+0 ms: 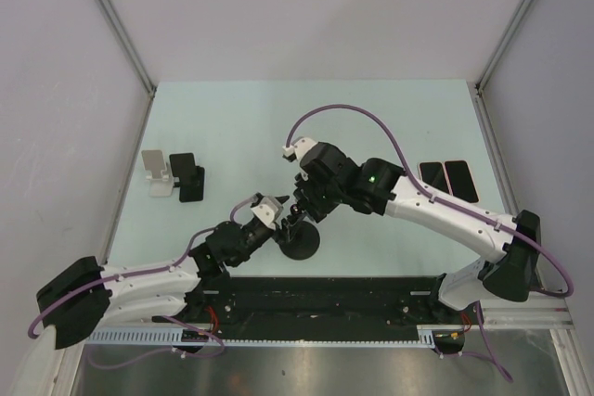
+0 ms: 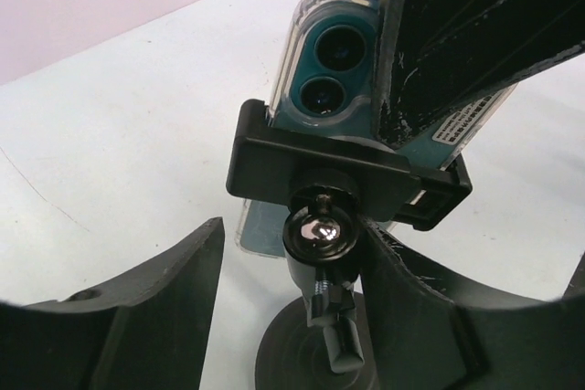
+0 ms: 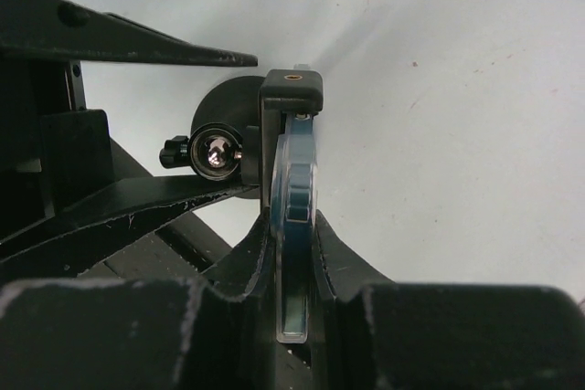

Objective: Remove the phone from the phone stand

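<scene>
The phone point(image 2: 334, 61), teal in a clear case, sits upright in the clamp of the black phone stand point(image 2: 302, 160). The stand's round base point(image 1: 299, 244) rests near the table's front middle. My right gripper point(image 3: 293, 226) is shut on the phone point(image 3: 297, 171), one finger on each face, and the clamp point(image 3: 291, 89) still hooks its far edge. My left gripper point(image 2: 292, 246) is open around the stand's neck under the ball joint point(image 2: 322, 230). Its right finger point(image 2: 430, 308) touches the neck, while the left finger point(image 2: 137, 308) stands apart.
At the table's left stand a white stand point(image 1: 158, 173) and a black stand point(image 1: 188, 176), both empty. Two dark phones point(image 1: 446, 180) lie flat at the right. Both arms cross close together over the front middle.
</scene>
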Controlling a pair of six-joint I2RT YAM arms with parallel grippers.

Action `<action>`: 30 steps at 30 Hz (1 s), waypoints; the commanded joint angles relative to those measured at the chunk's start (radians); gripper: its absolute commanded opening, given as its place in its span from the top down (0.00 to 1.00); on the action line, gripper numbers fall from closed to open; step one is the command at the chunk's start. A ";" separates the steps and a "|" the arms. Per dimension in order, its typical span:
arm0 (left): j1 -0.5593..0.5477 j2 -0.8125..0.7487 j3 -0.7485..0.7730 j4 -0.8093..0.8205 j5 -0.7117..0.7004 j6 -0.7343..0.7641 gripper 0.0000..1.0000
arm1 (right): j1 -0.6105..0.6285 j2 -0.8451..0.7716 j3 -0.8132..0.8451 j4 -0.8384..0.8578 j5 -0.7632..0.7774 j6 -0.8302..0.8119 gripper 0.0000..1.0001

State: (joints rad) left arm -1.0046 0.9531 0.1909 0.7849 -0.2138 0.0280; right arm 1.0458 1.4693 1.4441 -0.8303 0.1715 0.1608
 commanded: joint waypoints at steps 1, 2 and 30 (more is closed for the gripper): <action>0.023 0.015 -0.010 0.013 0.008 0.162 0.36 | 0.016 0.017 0.056 -0.079 -0.004 -0.032 1.00; 0.023 0.035 -0.004 0.017 0.017 0.188 0.35 | 0.017 0.019 0.058 -0.081 -0.004 -0.032 1.00; -0.038 0.170 -0.001 0.096 -0.028 0.268 0.94 | -0.003 0.003 0.039 -0.001 0.031 -0.010 1.00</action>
State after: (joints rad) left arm -1.0195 1.1042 0.1944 0.8810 -0.1593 0.1627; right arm 1.0515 1.4883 1.4544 -0.8349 0.2157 0.1562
